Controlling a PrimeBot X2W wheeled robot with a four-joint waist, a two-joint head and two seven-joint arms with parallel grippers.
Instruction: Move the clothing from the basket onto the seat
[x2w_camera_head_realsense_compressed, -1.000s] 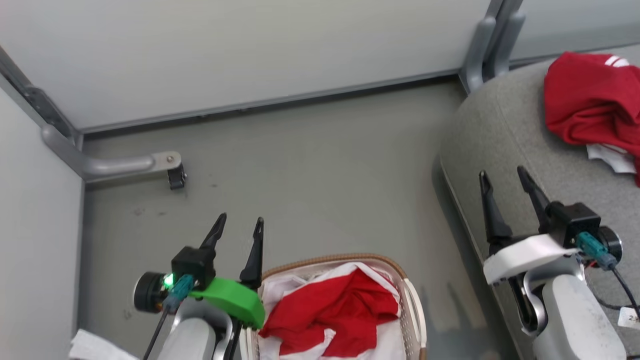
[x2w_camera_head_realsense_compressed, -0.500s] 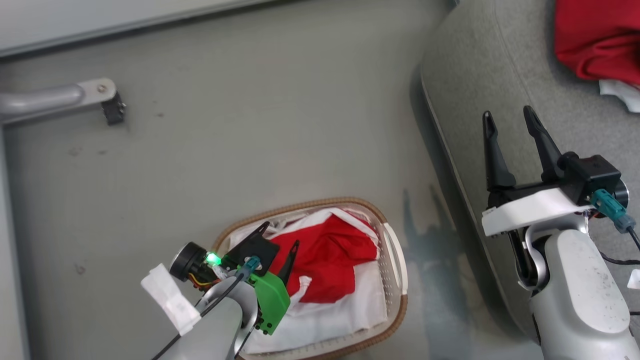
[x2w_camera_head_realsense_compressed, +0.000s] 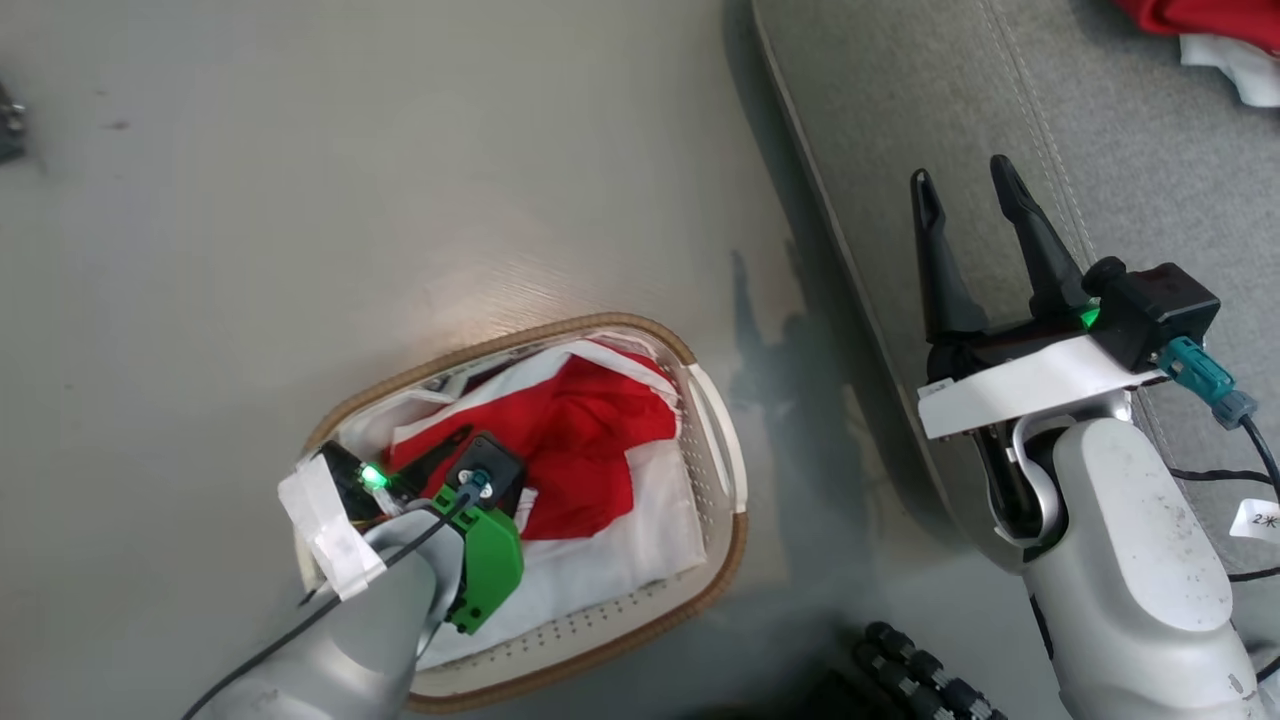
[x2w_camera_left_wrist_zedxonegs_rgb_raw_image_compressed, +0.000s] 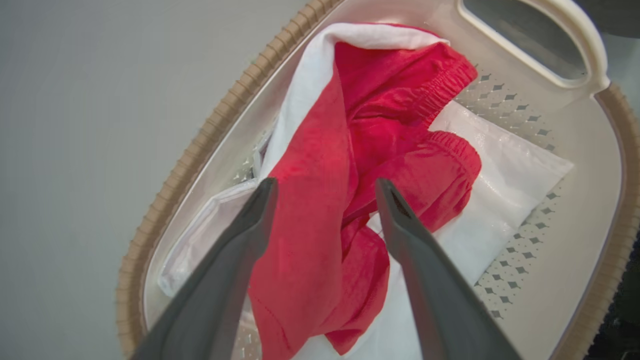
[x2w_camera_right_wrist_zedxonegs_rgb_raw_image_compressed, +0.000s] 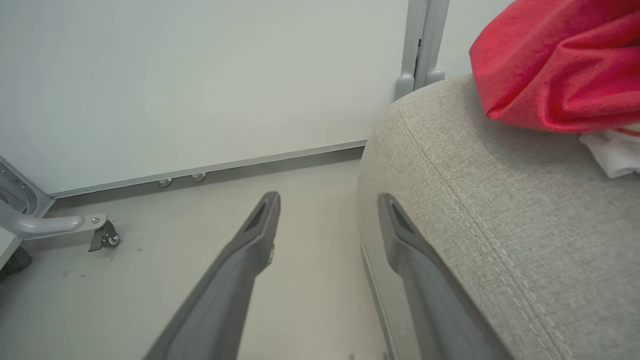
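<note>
The red garment is being carried by the basket, crumpled along its middle over a white cloth that is lining the bottom. A gathered elastic edge is being turned toward the handle end. The left gripper is being held just above it, fingers spread wide and empty, one to each side of the tallest red fold. By judgement, this is being done so that a closing pinch will catch the ridge rather than the white cloth beneath. Whether the tips are touching the fabric cannot be told. The basket is being stood on the floor just beside the seat, near its front edge, which is making the carry short. The right gripper is being held parted and empty above that edge, apart from the basket, probably to leave the reach clear. A second red garment, with a white piece against it, is lying toward the seat's far side, so the task is being judged as partly done.
</note>
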